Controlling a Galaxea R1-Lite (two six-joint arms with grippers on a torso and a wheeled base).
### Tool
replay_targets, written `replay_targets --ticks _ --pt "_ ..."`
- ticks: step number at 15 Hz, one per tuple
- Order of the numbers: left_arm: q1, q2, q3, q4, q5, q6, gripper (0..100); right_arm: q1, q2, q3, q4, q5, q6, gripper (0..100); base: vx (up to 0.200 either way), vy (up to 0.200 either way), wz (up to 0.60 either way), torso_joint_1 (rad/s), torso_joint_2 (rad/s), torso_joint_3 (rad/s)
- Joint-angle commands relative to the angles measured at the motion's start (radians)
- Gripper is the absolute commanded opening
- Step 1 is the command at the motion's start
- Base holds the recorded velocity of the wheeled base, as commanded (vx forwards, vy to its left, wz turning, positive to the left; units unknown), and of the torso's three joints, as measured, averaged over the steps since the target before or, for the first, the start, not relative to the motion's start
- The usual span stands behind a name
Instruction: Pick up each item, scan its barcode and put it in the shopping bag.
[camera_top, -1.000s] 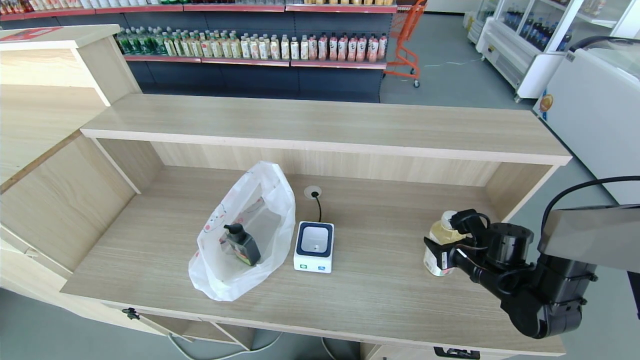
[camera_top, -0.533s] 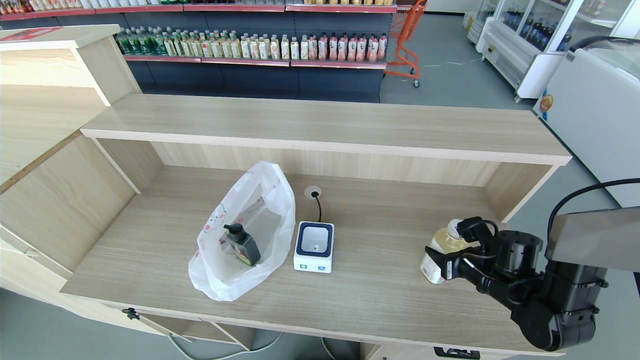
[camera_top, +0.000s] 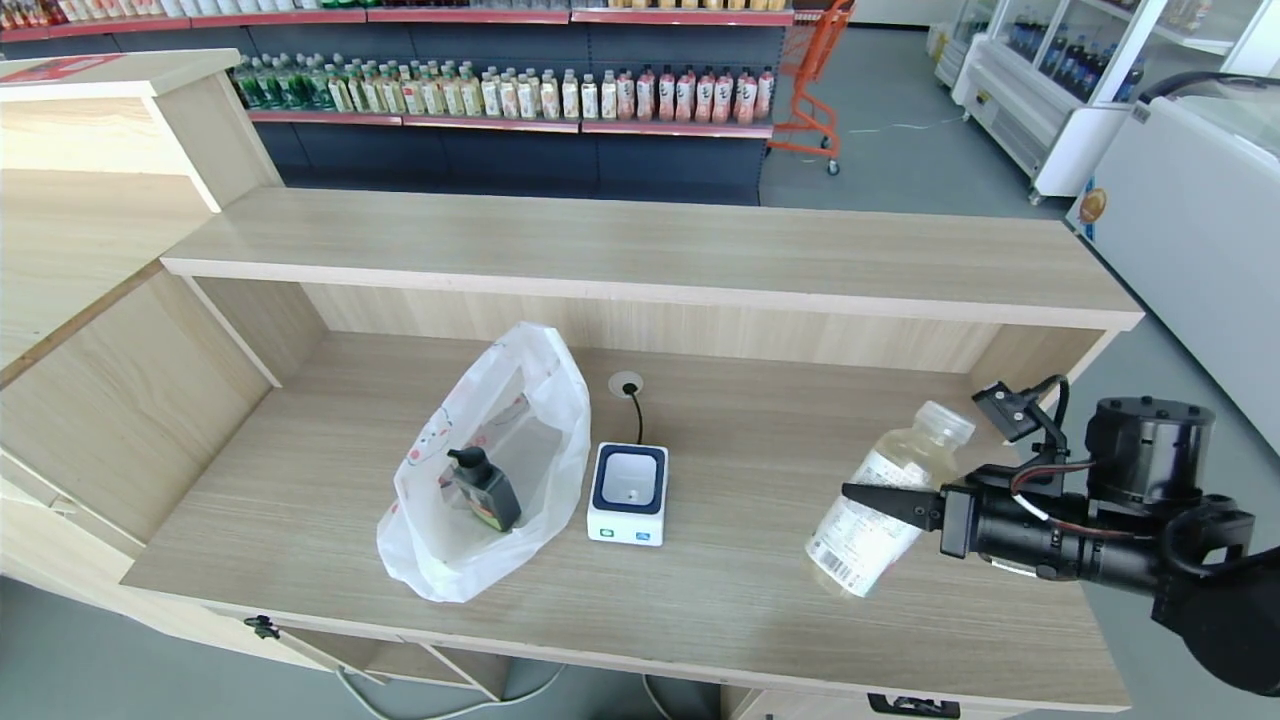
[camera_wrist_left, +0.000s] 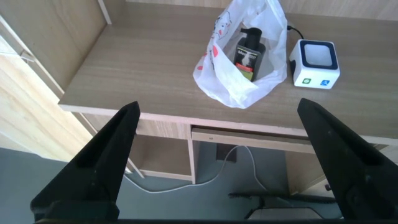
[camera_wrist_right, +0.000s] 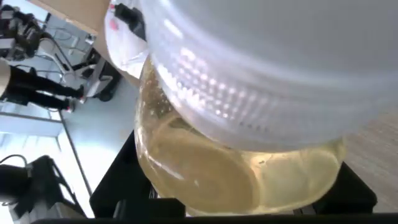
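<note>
My right gripper (camera_top: 888, 500) is shut on a clear bottle of pale yellow drink (camera_top: 860, 545), held tilted in the air over the right part of the counter, white cap up and away, barcode label low. Seen close up in the right wrist view, the bottle (camera_wrist_right: 249, 143) sits between dark fingers (camera_wrist_right: 115, 190). The white shopping bag (camera_top: 500, 440) lies open left of centre with a black pump bottle (camera_top: 485, 490) inside. Just right of the bag stands the white scanner (camera_top: 628, 492). My left gripper (camera_wrist_left: 217, 168) hangs open in front of the counter edge, facing the bag (camera_wrist_left: 214, 74) and the scanner (camera_wrist_left: 317, 62).
The wooden counter (camera_top: 720, 590) has a raised back shelf (camera_top: 640, 250) and side walls. A cable runs from the scanner to a hole (camera_top: 626, 383) at the back. Store shelves with drinks, an orange cart (camera_top: 815, 70) and freezers stand beyond.
The right gripper has lifted the bottle off the counter and tipped it from upright to slanted, its base swinging left and toward the front. The bag and scanner stay put.
</note>
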Motion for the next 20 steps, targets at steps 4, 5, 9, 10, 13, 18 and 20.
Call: replay_targets --ticks 4,5,9,10,13,18,20 --pt "0.000 0.000 0.000 0.000 0.000 0.000 100 0.178 -0.220 0.025 0.036 0.048 0.109 0 0.000 0.000 0.00 0.000 0.00 0.000" --pt "0.000 0.000 0.000 0.000 0.000 0.000 100 0.207 -0.224 0.031 0.037 0.048 0.111 0 0.000 0.000 0.00 0.000 0.00 0.000" --pt "0.000 0.000 0.000 0.000 0.000 0.000 100 0.283 -0.258 0.054 0.056 0.045 0.138 0 0.000 0.000 0.00 0.000 0.00 0.000" --pt "0.000 0.000 0.000 0.000 0.000 0.000 100 0.293 -0.272 0.049 0.089 0.043 0.137 0 0.000 0.000 0.00 0.000 0.00 0.000" --pt "0.000 0.000 0.000 0.000 0.000 0.000 100 0.306 -0.289 0.048 0.115 0.040 0.137 0 0.000 0.000 0.00 0.000 0.00 0.000" --pt "0.000 0.000 0.000 0.000 0.000 0.000 100 0.311 -0.317 0.052 0.155 0.040 0.135 0 0.000 0.000 0.00 0.000 0.00 0.000" --pt "0.000 0.000 0.000 0.000 0.000 0.000 100 0.317 -0.317 0.054 0.158 0.040 0.134 0 0.000 0.000 0.00 0.000 0.00 0.000"
